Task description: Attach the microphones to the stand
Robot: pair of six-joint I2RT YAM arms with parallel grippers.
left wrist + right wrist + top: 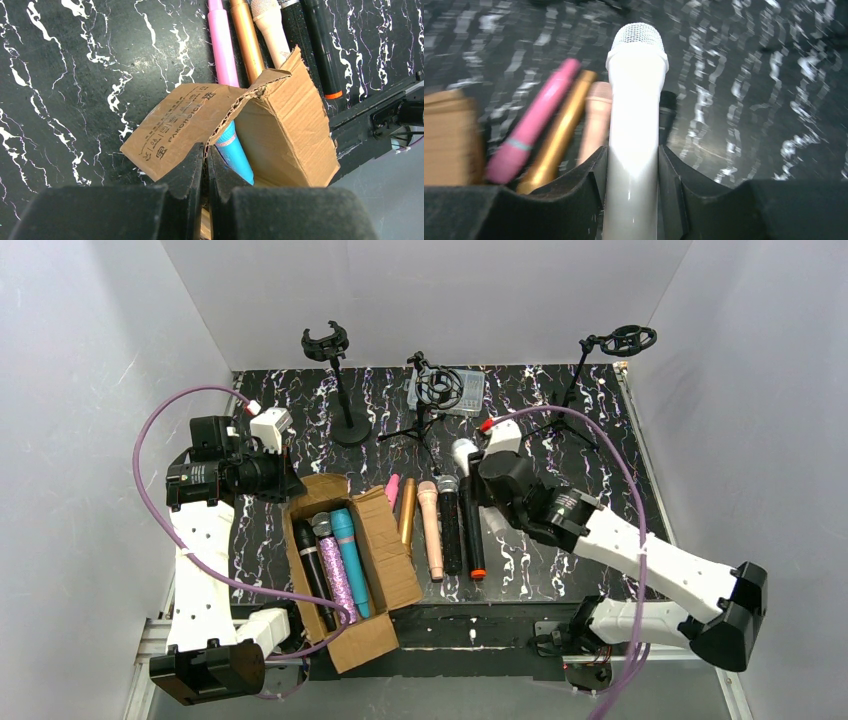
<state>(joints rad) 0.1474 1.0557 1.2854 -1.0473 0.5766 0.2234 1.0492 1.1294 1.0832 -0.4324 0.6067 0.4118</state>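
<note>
The right tool (633, 170) grips the white microphone (636, 100) above the other microphones (433, 530) on the counter (390, 385), so carry it steadily and line its body with the middle stand (428, 425), the left tool (205, 165) pinching the box flap (185, 115).

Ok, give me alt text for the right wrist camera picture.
The right gripper clamps a white microphone, grille pointing away. Blurred beyond: pink microphone, gold microphone, peach microphone on a black marbled table, cardboard box at left.
</note>
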